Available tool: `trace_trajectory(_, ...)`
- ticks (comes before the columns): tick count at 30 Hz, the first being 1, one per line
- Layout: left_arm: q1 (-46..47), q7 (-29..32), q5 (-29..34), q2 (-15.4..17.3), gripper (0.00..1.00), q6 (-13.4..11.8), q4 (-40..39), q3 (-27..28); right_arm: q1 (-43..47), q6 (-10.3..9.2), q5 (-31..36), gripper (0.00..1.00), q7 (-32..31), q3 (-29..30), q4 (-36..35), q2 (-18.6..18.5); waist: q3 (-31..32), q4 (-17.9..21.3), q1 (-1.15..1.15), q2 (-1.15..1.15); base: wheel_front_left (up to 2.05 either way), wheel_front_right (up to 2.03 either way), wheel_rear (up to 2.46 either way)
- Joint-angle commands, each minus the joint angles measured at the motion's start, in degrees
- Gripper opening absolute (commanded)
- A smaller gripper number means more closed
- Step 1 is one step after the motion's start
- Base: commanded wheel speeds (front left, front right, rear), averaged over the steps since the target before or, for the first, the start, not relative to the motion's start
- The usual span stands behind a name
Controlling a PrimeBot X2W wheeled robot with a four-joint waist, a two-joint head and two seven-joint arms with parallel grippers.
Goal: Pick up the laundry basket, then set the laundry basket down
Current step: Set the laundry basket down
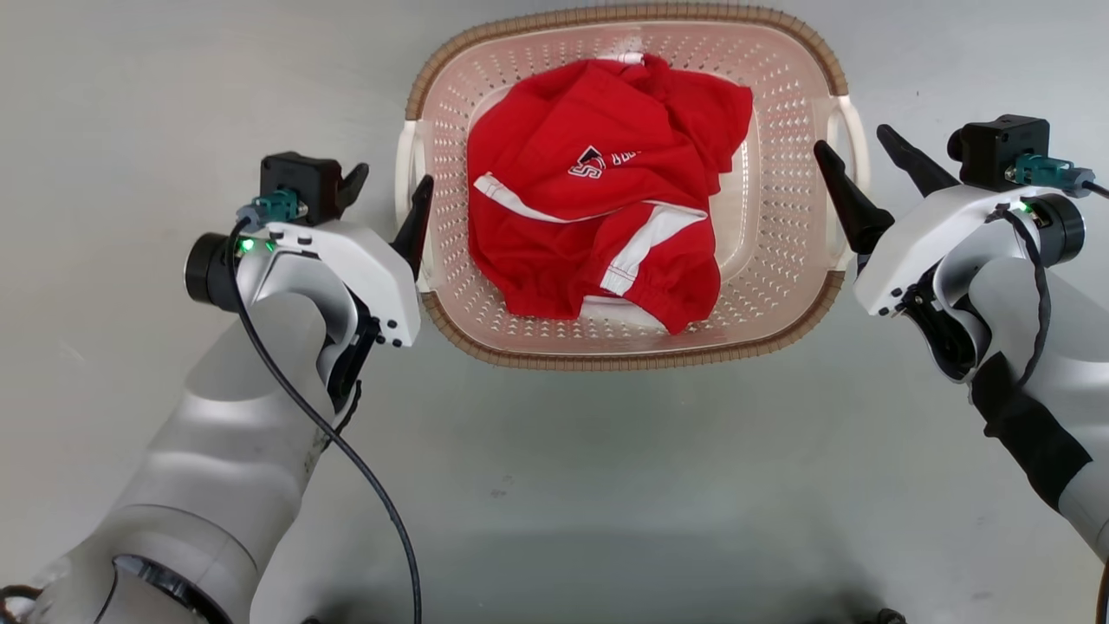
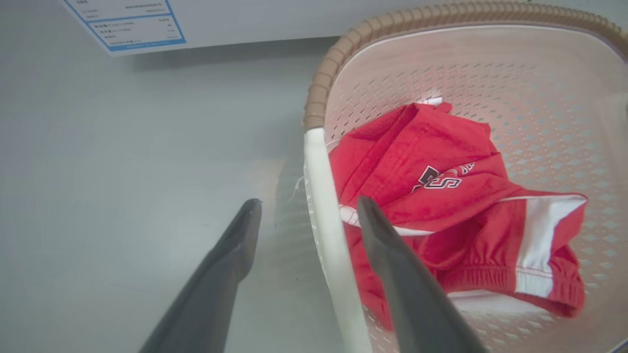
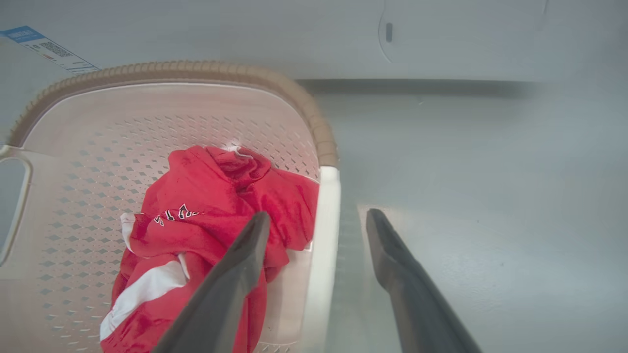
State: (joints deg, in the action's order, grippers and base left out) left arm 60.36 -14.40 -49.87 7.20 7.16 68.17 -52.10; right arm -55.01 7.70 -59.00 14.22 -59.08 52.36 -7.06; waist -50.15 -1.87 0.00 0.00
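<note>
The laundry basket (image 1: pixel 624 360), pale pink and perforated with a brown woven-look rim, sits on the grey floor at the top centre of the head view. My left gripper (image 1: pixel 392 184) is open, with its two dark fingers on either side of the basket's white left handle (image 1: pixel 404 165). In the left wrist view that handle (image 2: pixel 321 196) runs up between the fingers of the left gripper (image 2: pixel 308 201). My right gripper (image 1: pixel 852 143) is also open, and it straddles the white right handle (image 3: pixel 327 206) in the same way. Whether the fingers touch the handles is unclear.
A crumpled red garment (image 1: pixel 598 217) with white stripes and a printed logo lies inside the basket. Beyond the basket stands a white appliance front (image 3: pixel 441 39) with a blue-bordered label (image 2: pixel 132 22). Grey floor (image 1: pixel 606 485) spreads all around.
</note>
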Motion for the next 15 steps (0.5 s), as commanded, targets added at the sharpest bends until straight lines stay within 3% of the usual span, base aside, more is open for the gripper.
trace_trajectory(1,-2.26,-0.6,0.52,1.91,1.0,0.32,-0.54,1.4,2.9,-0.21,-0.12,1.0,0.78,-0.14,-0.25,-0.61,1.53,-0.31,0.0,0.0,0.0,0.0,0.0)
trace_trajectory(9,-6.29,-0.6,1.01,2.91,1.0,0.32,-2.98,4.74,4.69,-0.21,0.55,1.0,0.78,0.85,-0.72,-0.65,6.98,-0.11,0.0,0.0,0.0,0.0,0.0)
trace_trajectory(15,-9.94,-0.6,4.66,3.34,1.0,-0.34,-5.81,9.8,7.19,-0.21,1.2,1.0,0.78,2.63,-1.98,-0.98,12.63,-0.08,0.0,0.0,0.0,0.0,0.0)
